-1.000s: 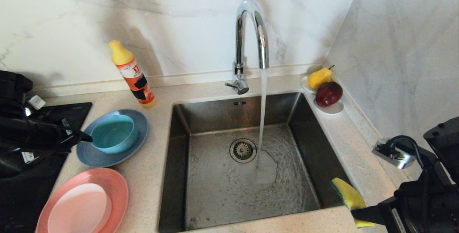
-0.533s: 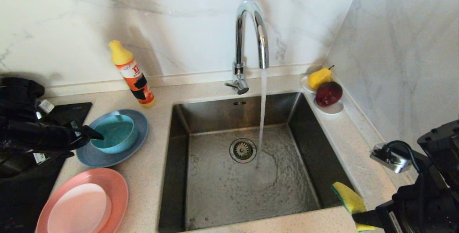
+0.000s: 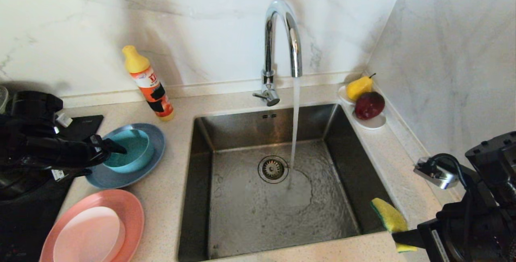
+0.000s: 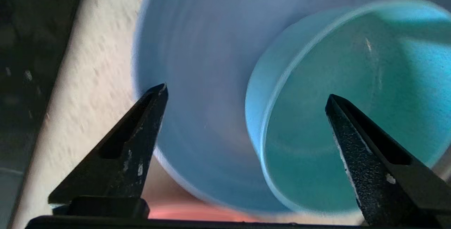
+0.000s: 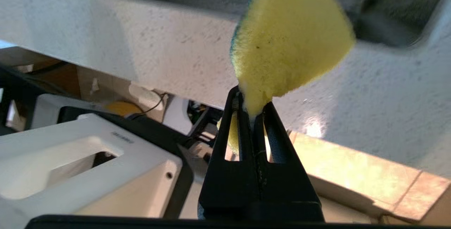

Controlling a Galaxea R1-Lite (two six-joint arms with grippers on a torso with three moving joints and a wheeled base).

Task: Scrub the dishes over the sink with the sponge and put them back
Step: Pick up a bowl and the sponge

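Observation:
A teal bowl (image 3: 131, 153) stands on the grey-blue plate (image 3: 158, 141), left of the sink (image 3: 242, 129). My left gripper (image 3: 116, 148) is open at the bowl's near rim. In the left wrist view, the left gripper (image 4: 245, 91) has one finger over the teal bowl (image 4: 352, 109) and the other over the grey-blue plate (image 4: 197, 63). A pale pink-white bowl (image 3: 86, 233) sits on the salmon-pink plate (image 3: 132, 210) at the front left. My right gripper (image 3: 397, 236) is shut on the yellow sponge (image 3: 388, 215), above the sink's front right corner. The right wrist view shows the right gripper (image 5: 252, 97) pinching the sponge (image 5: 289, 35).
Water runs from the chrome tap (image 3: 282, 40) into the basin beside the drain (image 3: 273, 169). An orange detergent bottle (image 3: 149, 84) stands behind the plates. A white saucer (image 3: 373, 123) with a pear and an apple sits at the back right. A black cooktop (image 3: 82, 127) lies at far left.
My left gripper has moved right, from beside the grey-blue plate to the teal bowl's near rim, and its jaws have opened. The right gripper with the sponge has barely shifted.

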